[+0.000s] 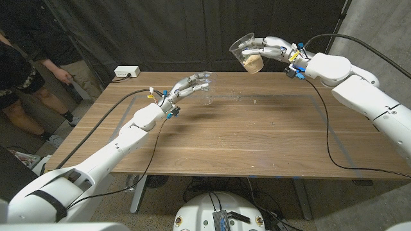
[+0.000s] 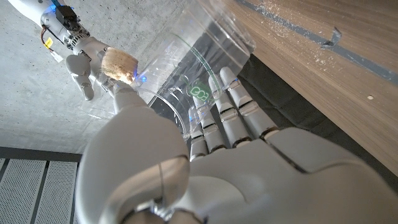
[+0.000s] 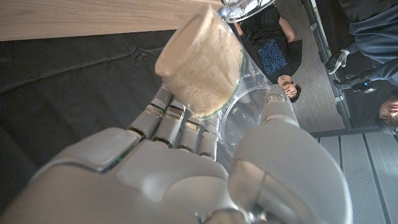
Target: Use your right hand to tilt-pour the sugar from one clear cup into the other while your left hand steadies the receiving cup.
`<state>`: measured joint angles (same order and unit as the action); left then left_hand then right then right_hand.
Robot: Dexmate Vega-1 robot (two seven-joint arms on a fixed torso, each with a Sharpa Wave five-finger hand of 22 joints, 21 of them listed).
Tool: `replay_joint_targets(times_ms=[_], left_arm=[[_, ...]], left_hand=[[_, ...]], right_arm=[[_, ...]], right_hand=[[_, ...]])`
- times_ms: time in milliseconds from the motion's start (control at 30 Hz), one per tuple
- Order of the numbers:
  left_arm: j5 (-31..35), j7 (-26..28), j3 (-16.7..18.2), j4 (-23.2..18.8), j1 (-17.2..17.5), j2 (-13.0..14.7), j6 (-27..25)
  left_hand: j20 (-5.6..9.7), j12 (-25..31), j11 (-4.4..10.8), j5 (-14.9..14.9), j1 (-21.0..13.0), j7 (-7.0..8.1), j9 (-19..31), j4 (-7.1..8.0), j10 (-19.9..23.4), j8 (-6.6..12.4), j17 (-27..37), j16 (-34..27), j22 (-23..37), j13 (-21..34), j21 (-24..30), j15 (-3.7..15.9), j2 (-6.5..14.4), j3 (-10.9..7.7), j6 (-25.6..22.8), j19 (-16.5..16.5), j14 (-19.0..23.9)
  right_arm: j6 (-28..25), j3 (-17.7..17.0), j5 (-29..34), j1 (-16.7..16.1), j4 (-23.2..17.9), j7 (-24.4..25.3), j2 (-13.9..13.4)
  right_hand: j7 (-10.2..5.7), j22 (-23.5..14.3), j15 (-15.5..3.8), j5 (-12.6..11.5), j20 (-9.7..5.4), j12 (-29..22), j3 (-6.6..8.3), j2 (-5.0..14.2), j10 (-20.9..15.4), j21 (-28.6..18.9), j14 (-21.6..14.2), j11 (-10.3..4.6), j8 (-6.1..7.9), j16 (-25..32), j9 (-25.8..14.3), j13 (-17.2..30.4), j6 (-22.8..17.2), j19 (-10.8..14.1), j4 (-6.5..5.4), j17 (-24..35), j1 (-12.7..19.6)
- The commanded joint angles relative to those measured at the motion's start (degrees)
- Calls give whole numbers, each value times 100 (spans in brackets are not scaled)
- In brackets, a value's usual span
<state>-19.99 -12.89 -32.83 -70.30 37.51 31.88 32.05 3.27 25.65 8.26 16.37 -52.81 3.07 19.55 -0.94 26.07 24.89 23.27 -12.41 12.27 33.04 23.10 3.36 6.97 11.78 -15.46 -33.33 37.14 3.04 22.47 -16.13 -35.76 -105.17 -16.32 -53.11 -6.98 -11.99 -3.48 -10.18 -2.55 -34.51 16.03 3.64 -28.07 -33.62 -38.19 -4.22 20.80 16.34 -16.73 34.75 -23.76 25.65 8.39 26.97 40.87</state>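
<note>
An empty clear cup (image 1: 207, 88) is in the air above the table (image 1: 257, 138), left of centre toward the far side. My left hand (image 1: 187, 86) grips it, fingers and thumb around its wall (image 2: 186, 68). My right hand (image 1: 273, 48) holds the second clear cup (image 1: 246, 52) in the air above the table's far edge, right of the empty cup and apart from it. That cup is tilted, its mouth up and to the left. The brown sugar (image 1: 253, 63) sits packed in its base (image 3: 202, 62). In the left wrist view the sugar cup (image 2: 118, 65) shows beyond the empty one.
A white box (image 1: 126, 72) lies at the table's far left corner. A person (image 1: 26, 58) stands beside the left edge. Black cables run from both wrists across the wood. Loose grains (image 2: 280, 15) and blue tape lines mark the tabletop.
</note>
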Motion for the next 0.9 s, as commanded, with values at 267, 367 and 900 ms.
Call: replay_joint_targets(times_ms=[267,367,900], left_arm=[[-49,-220,-97,544,-172,-309,333],[-35,-222,-100,583,-179,-331,365],[-72,-260,-95,592,-174,-359,365]], left_hand=[[232,46,26,-20,-15,4,33,6,16,-32,35,24,11,19,40,755,22,76,-44,50,30],[233,47,25,-21,-18,1,34,7,16,-35,37,21,11,17,42,745,22,81,-40,56,39],[237,47,25,-27,-40,8,42,13,4,-40,49,29,11,13,58,766,37,101,-46,65,29]], right_arm=[[-413,226,244,280,-276,-399,-52],[-453,323,323,362,-259,-485,-3],[-504,628,550,725,32,-829,285]], right_hand=[[12,1,-990,-12,-627,7,45,27,-37,-15,-59,8,29,22,-31,23,-87,-3,-4,33,40],[12,2,-990,-11,-628,9,44,27,-51,-16,-62,-3,26,23,-33,20,-87,-3,-5,36,42],[11,5,-991,-8,-616,30,45,32,-40,-18,-57,-17,9,19,-43,28,-79,-8,-6,44,53]])
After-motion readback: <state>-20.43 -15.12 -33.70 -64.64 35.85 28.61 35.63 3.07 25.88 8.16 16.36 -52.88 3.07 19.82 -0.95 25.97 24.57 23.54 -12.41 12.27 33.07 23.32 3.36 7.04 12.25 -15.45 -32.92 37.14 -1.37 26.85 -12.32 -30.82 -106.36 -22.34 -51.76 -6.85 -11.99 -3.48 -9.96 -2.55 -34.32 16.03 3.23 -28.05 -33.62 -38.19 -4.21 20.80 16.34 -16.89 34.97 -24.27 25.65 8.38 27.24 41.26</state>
